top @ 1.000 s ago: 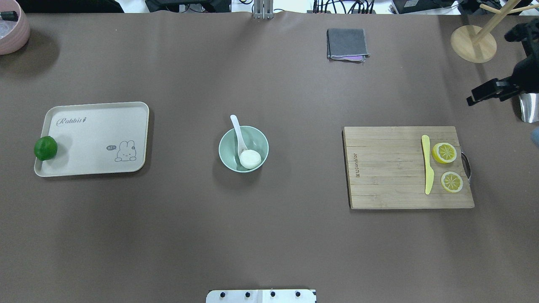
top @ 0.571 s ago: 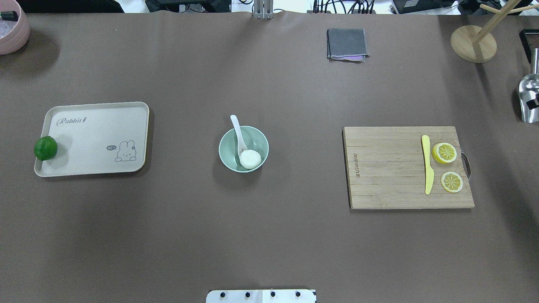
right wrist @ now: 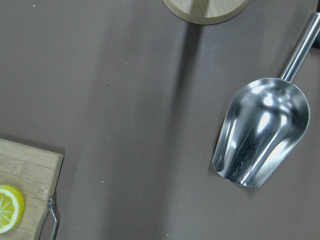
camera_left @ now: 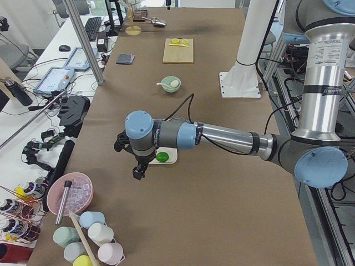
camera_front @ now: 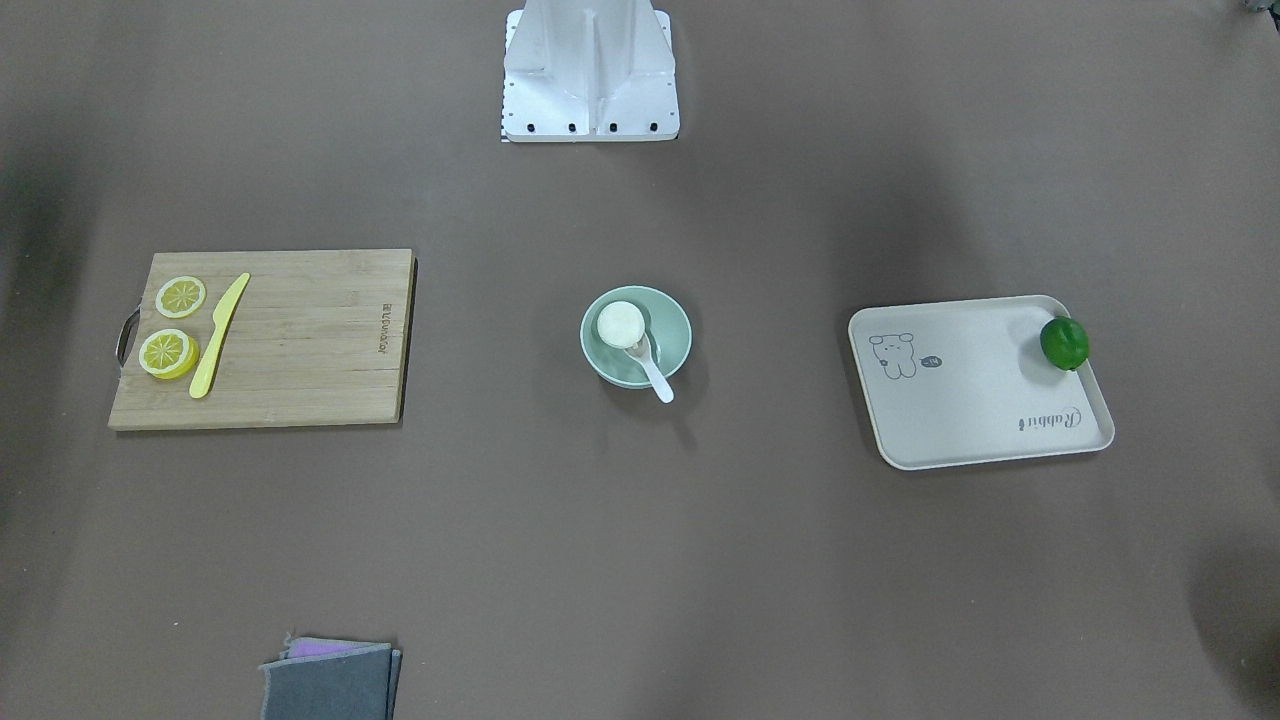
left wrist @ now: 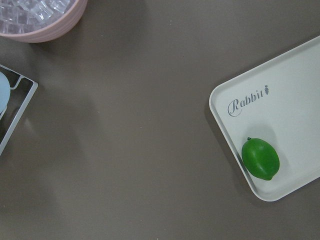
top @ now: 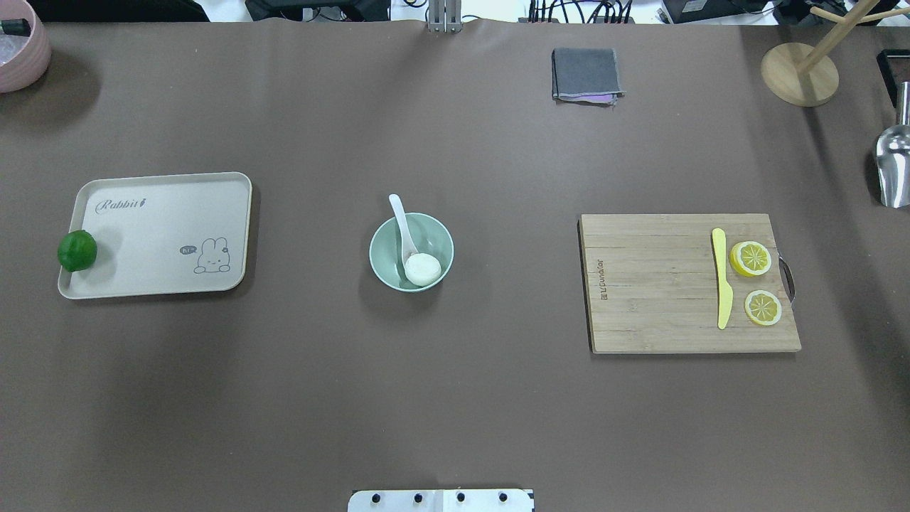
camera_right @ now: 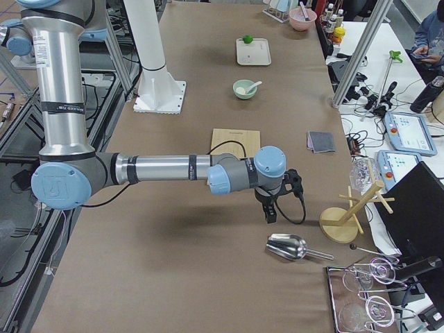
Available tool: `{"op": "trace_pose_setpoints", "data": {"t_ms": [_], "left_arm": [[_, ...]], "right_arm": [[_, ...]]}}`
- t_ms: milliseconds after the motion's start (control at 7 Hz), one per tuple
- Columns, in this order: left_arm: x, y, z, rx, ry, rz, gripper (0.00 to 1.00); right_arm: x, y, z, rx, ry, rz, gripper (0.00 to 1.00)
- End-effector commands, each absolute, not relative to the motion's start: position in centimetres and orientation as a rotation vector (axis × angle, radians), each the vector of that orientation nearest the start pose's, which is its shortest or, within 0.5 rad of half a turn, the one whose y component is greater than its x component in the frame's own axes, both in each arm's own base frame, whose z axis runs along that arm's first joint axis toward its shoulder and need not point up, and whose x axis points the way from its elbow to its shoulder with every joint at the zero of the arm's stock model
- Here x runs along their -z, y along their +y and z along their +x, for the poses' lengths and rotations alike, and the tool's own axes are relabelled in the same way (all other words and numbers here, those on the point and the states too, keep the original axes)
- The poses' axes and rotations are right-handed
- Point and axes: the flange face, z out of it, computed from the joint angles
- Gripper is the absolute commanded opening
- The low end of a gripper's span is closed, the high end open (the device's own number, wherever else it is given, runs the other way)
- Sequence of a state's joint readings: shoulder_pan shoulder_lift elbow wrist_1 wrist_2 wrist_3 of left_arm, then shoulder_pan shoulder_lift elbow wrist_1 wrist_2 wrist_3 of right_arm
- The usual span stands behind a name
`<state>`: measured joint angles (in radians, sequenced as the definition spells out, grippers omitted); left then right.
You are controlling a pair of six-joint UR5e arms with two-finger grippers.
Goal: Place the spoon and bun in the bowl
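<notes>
Near edge, overhead view: the robot's base plate (top: 441, 500) sits at table centre.

Middle row: the mint-green bowl (top: 435, 232) stands at table centre. The bun (top: 422, 269) lies inside it, against the near-right wall. The spoon (top: 399, 215) has its scoop in the bowl, touching the bun. Its handle leans on the far-left rim and projects outside. To the left, a beige tray (top: 163, 213) carries 1 lime (top: 77, 250) at its left rim. To the right, a bamboo cutting board (top: 654, 284) carries 1 yellow plastic knife (top: 722, 279), with 2 lemon slices (top: 750, 258) just beside it.

Far row: a pink bowl (top: 21, 57), a folded grey cloth (top: 585, 74), a wooden stand (top: 799, 74) and a steel scoop (top: 892, 167).

The left gripper (camera_left: 136, 170) hangs beyond the tray's outer end. The right gripper (camera_right: 270, 214) hangs near the steel scoop. Each appears in 1 side view only, so its finger spacing cannot be told.
</notes>
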<state>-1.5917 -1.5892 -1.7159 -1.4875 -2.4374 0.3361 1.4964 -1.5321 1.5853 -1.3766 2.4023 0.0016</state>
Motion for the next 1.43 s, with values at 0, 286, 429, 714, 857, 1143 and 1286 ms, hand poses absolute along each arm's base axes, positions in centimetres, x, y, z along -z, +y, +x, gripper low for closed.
{"op": "trace_pose_setpoints", "data": {"t_ms": [0,286,429,714,857,1143,1286], "left_arm": [[-58.7,-48.8,-7.0,-0.318,0.851,0.221,0.98],[-56.1,-50.2,-7.1,-0.341,0.831,0.266,0.98],[-56.9,-50.0,-6.9,-0.339,0.834,0.251,0.98],[-58.6,-49.9,-6.8,-0.326,0.842,0.219,0.98],[-59.2,-50.0,-6.7,-0.323,0.844,0.206,0.98],[-59.7,-50.2,-6.9,-0.324,0.798,0.195,0.98],[-59.7,-50.2,-7.0,-0.325,0.793,0.195,0.98]], "right_arm": [[-61.1,-52.3,2.8,0.180,-0.835,0.205,1.00],[-61.3,-52.1,3.3,0.170,-0.834,0.205,1.00],[-61.4,-52.1,3.3,0.169,-0.834,0.203,1.00],[-61.9,-51.6,3.6,0.160,-0.834,0.195,1.00],[-62.2,-51.1,3.9,0.153,-0.833,0.193,1.00],[-62.4,-51.0,3.9,0.151,-0.833,0.191,1.00],[-62.3,-51.1,3.9,0.152,-0.833,0.193,1.00]]}}
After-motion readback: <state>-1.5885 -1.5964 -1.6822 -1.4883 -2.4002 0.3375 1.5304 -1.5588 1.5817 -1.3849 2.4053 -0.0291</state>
